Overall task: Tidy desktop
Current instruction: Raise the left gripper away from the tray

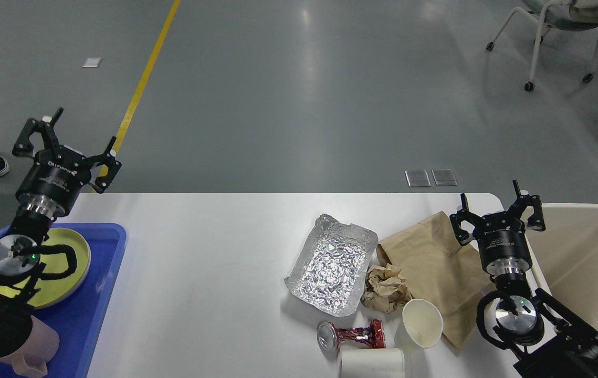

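The table (199, 273), a wide white top, fills the lower half of the head view, and its litter sits bunched toward five o'clock: a crumpled foil tray (330, 265), a brown paper bag (435, 262) lying flat just beside it at three o'clock, a wad of brown paper (385, 287) touching both, a paper cup (422, 323) tipped on its side, a crushed red can (351, 336) at its nine o'clock, and a white roll or second cup (372, 363) cut off by the bottom edge. At the far right a beige bin (593, 252) stands against the table; at eight o'clock a blue tray (102, 294) carries a yellow-green plate (75, 262) and a pinkish cup (41, 349). The left gripper (70, 147) hangs above the table's far left corner with fingers spread wide and empty; the right gripper (498, 212) hovers over the bag's right edge, fingers likewise apart, holding nothing. Nothing looks binned yet. The risks, as I judge them: the flat bag offers little to pinch and may slide; the foil could crush or tear; the cup and can could roll off the near edge if nudged.
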Action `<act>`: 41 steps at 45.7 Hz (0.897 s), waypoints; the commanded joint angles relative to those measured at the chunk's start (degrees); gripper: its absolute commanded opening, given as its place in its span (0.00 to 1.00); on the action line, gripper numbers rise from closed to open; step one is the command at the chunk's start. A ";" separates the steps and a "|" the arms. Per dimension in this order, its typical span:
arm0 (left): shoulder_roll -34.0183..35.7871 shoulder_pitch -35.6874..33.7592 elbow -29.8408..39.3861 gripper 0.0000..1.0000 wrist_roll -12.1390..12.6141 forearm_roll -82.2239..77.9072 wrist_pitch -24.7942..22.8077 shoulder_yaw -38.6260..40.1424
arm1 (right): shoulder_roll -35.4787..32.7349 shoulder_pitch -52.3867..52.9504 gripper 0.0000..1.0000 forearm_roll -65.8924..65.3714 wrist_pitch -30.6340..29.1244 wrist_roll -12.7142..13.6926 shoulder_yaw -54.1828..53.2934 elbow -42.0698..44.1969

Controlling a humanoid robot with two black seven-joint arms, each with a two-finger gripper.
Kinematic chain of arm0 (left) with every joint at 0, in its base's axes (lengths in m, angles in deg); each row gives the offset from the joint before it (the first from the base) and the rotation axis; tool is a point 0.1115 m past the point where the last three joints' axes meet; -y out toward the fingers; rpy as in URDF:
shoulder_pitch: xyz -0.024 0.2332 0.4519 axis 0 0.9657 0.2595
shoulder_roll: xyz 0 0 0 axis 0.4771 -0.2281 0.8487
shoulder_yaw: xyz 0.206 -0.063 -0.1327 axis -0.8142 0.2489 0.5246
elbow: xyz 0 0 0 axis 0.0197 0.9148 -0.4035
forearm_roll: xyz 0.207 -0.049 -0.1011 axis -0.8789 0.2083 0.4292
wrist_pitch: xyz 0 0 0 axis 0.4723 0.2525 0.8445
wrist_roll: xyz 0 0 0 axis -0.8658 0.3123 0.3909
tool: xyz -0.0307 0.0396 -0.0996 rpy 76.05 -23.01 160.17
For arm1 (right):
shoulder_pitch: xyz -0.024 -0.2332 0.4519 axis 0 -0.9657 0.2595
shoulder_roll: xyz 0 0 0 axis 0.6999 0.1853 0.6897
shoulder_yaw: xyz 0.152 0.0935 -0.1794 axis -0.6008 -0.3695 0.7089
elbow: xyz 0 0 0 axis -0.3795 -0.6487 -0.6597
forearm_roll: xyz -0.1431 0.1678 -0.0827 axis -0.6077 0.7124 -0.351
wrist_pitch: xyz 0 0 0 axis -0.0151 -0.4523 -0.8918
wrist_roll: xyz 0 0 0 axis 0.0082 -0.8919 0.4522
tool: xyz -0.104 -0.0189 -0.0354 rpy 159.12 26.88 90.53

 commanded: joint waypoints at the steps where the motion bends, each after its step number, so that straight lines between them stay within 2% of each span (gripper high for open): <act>1: -3.61 3.27 0.21 0.96 0.27 -0.68 -1.96 2.13 | -0.01 0.00 1.00 0.00 0.00 0.00 0.00 0.00; 14: -2.56 7.41 0.22 0.96 0.36 -3.23 -2.49 2.31 | -0.01 0.00 1.00 0.00 0.00 0.00 0.00 0.00; 30: -2.29 7.15 0.22 0.96 -0.52 -2.88 -2.22 2.92 | -0.01 0.00 1.00 0.00 0.00 0.00 0.00 0.00; 41: -2.12 6.97 0.30 0.96 0.01 -2.70 -2.57 3.27 | -0.01 0.00 1.00 0.00 0.00 0.00 0.00 0.00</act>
